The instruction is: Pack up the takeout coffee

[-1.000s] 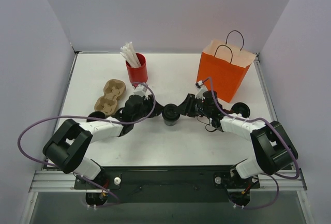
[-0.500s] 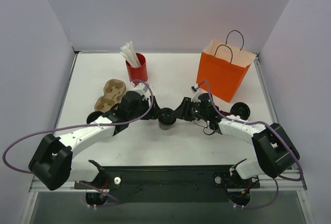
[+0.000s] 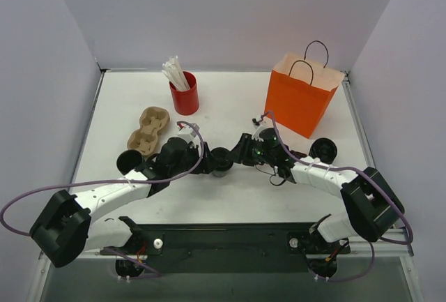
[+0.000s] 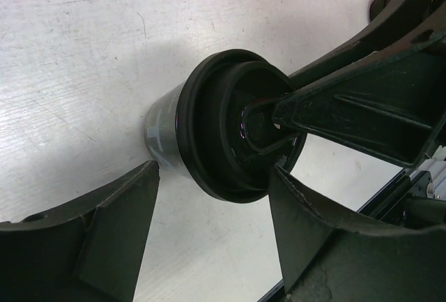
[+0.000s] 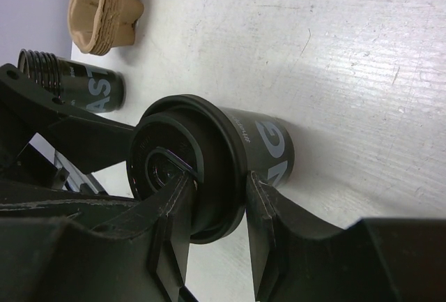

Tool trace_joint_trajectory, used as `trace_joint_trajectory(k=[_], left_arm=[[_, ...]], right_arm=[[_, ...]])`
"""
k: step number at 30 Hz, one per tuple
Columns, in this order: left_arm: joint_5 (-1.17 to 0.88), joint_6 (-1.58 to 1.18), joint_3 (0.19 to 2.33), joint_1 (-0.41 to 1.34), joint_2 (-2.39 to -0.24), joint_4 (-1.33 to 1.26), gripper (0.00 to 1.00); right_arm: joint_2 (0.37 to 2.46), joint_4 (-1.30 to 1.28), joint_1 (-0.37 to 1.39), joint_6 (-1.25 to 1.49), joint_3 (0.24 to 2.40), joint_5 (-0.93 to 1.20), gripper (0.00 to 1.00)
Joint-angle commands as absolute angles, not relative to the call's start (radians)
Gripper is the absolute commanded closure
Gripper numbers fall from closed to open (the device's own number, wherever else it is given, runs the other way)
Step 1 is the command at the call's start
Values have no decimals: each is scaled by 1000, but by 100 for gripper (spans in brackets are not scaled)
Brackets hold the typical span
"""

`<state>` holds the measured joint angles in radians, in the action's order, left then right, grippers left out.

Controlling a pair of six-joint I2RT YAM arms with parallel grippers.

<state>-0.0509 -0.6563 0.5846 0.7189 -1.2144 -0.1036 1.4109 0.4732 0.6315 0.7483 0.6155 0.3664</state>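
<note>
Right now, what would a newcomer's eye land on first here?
The black-lidded coffee cup mid-table: the right jaws pinch its lid rim while the left jaws stand open around it. Behind, a bright orange bag stands at the back right.

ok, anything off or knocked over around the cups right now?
No spill that I can see. One oddity: the right gripper pinches the centre cup by its lid rim, one finger inside the recess, one outside, rather than around the body. The left gripper stands open astride it.
</note>
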Motion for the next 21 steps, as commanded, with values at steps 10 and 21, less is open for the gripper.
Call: trace_joint_trajectory(k=[10,21], left_arm=[[-208,-528,565,526,-990,40,32],[-492,-544,539,480,-1134,-113,38]], right_arm=[[1529,7,575,263,773,537,85],[1545,-98,575,29,841,672,83]])
